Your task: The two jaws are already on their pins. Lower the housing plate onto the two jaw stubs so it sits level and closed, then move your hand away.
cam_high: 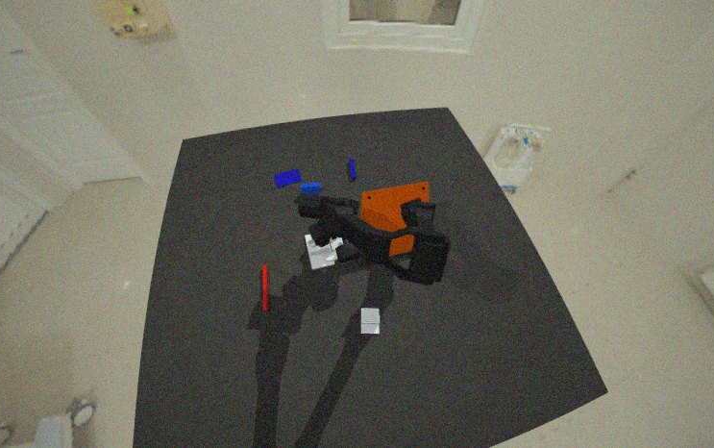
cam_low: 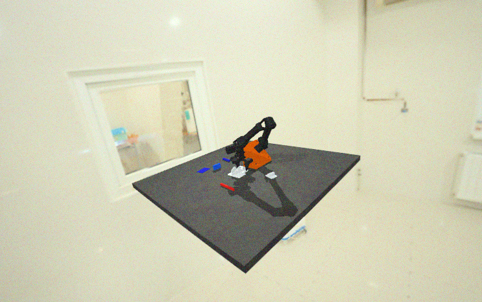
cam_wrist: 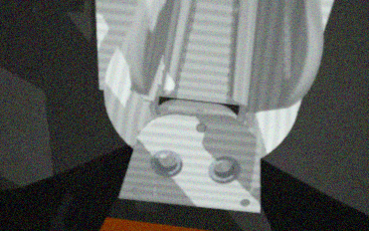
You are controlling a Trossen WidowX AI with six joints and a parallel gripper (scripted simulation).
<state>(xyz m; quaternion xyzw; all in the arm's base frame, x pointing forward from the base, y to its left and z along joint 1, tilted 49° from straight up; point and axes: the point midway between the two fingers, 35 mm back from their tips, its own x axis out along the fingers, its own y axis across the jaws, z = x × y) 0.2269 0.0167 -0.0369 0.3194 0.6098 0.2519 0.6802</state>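
Note:
My gripper (cam_wrist: 192, 157) (cam_low: 242, 167) is shut on the white housing plate (cam_wrist: 178, 129), with dark fingers at its left and right sides in the wrist view. Two round pin ends (cam_wrist: 166, 160) (cam_wrist: 224, 168) show inside rings in the plate's face. Beyond the plate, the two pale jaws (cam_wrist: 150, 55) (cam_wrist: 289, 55) run along both sides of a ribbed middle strip. The white base (cam_high: 320, 259) (cam_low: 231, 174) lies on the table under my hand. The arm partly hides it in the top view. The plate's underside and its contact with the stubs are hidden.
A small white stepped block (cam_high: 370, 321) (cam_low: 271, 175) and a red bar (cam_high: 264, 287) (cam_low: 228, 186) lie on the dark table (cam_high: 459, 356) (cam_low: 197, 198). Blue pieces (cam_high: 287, 178) (cam_high: 310, 187) (cam_high: 352, 169) lie beyond the hand. An orange plate (cam_high: 401, 191) (cam_low: 259, 159) stands at the arm's base.

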